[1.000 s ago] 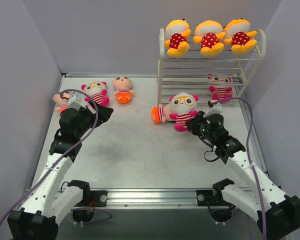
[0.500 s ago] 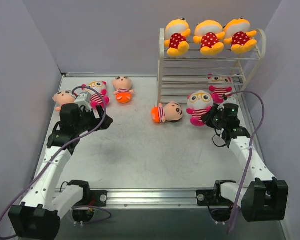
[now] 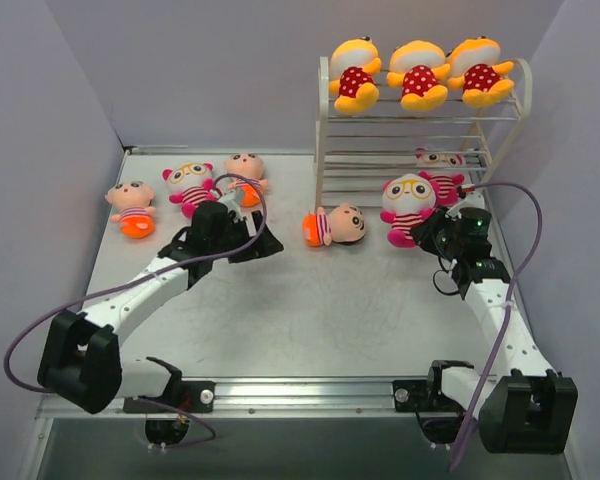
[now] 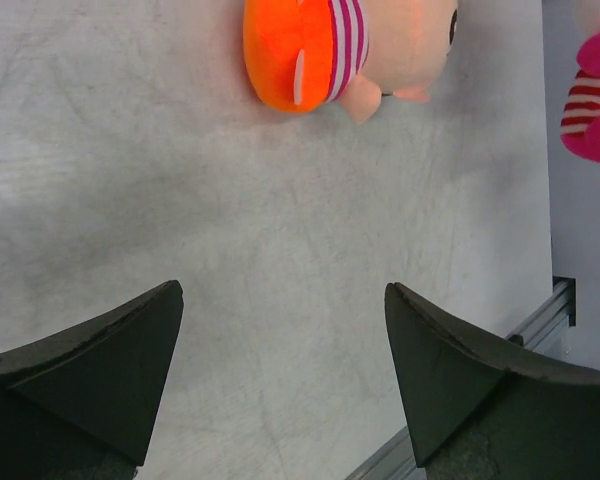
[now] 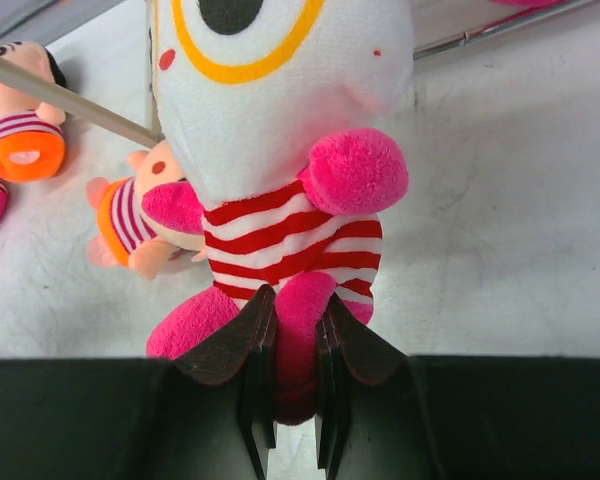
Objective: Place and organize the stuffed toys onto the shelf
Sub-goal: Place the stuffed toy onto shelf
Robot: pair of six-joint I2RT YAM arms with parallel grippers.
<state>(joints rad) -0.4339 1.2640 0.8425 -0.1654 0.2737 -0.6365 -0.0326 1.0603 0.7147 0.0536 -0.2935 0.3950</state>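
The white wire shelf (image 3: 323, 130) stands at the back right with three yellow-orange polka-dot dolls (image 3: 418, 76) on its top tier. One pink-striped doll (image 3: 440, 172) sits low in it. My right gripper (image 3: 432, 228) is shut on a leg of another pink-striped doll with yellow glasses (image 3: 407, 205), held upright at the shelf's front; it also shows in the right wrist view (image 5: 280, 150) between my fingers (image 5: 258, 340). A peach doll (image 3: 335, 225) lies left of it. My left gripper (image 3: 265, 243) is open and empty over the table, near that doll's orange bottom (image 4: 300, 50).
On the left lie a peach doll (image 3: 132, 205), a pink-striped doll (image 3: 192, 185) and another peach doll (image 3: 246, 172) partly behind my left arm. Grey walls close in left, right and back. A metal rail (image 3: 300, 385) runs along the near edge.
My left gripper has swung right, from beside the left dolls toward the table's middle. My right gripper has carried the pink-striped doll right and back, up to the shelf's front.
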